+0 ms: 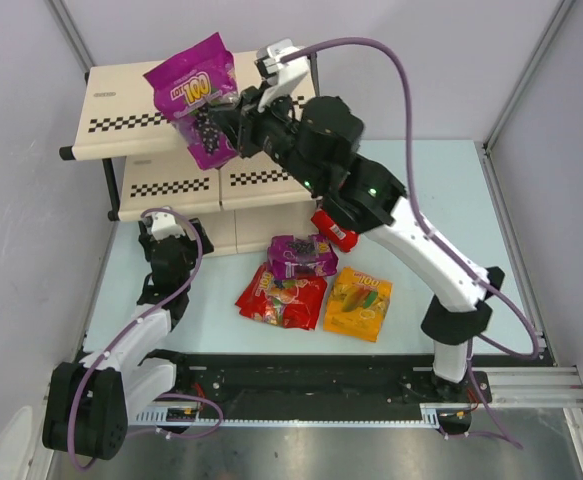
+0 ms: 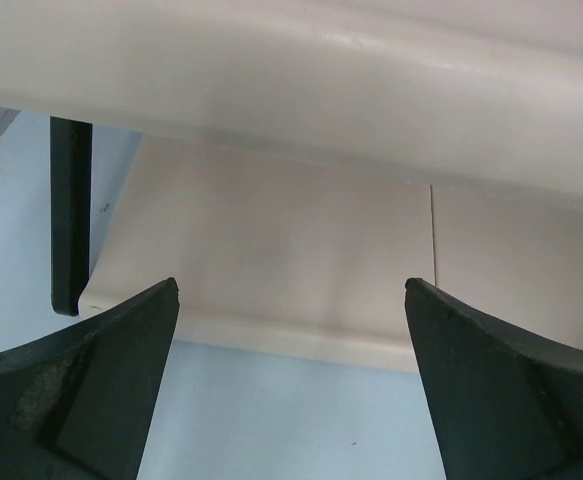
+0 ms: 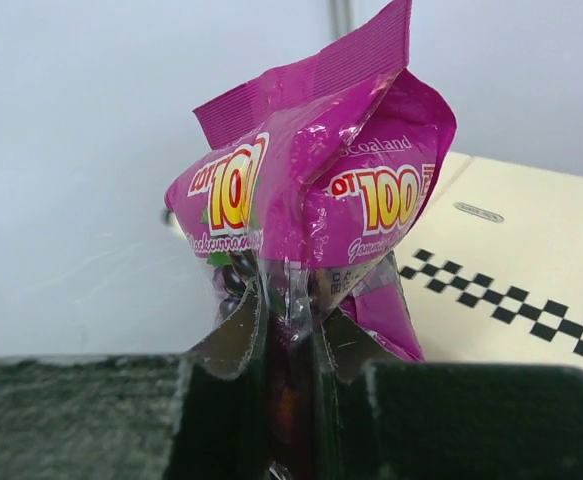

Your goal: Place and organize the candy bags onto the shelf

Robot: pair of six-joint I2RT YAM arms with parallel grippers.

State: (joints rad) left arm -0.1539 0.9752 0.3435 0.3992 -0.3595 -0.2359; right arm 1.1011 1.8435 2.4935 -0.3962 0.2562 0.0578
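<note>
- Magenta bag (image 1: 196, 95) sits clenched at its seam in the right jaws, above the top board of the shelf (image 1: 111, 108).
- Its long axis runs crosswise to the jaws, roughly upright.
- Low by the bottom tier, the left jaws are spread and hold nothing.
- I judge that only lowering onto this board is left for this bag.

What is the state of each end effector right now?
Left end effector: open, holding nothing.
Right end effector: closed on the magenta-purple candy bag.
</note>
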